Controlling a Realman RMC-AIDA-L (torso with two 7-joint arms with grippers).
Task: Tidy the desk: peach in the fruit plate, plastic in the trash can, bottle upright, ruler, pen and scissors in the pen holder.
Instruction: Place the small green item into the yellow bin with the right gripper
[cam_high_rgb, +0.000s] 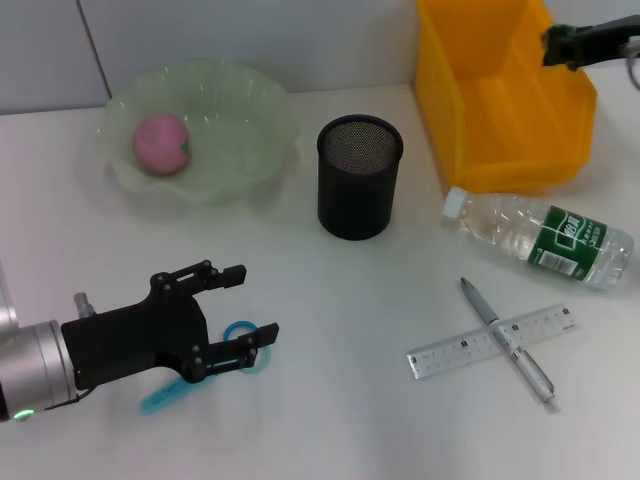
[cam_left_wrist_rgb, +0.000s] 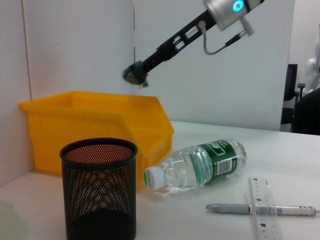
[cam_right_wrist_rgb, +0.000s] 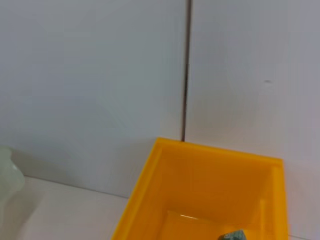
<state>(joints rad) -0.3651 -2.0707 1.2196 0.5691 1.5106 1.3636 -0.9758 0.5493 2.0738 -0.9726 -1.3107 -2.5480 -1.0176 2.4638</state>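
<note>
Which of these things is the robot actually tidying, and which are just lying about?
Part of the job: peach in fruit plate, mesh pen holder, yellow bin, lying bottle, ruler, pen, blue scissors by left gripper, plastic held in right gripper.

Lying about: nothing.

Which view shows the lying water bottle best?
The left wrist view: the bottle lies side-on, white cap toward the mesh pen holder, label legible. The head view shows the bottle whole from above, beside the yellow bin. The right wrist view misses it entirely.
</note>
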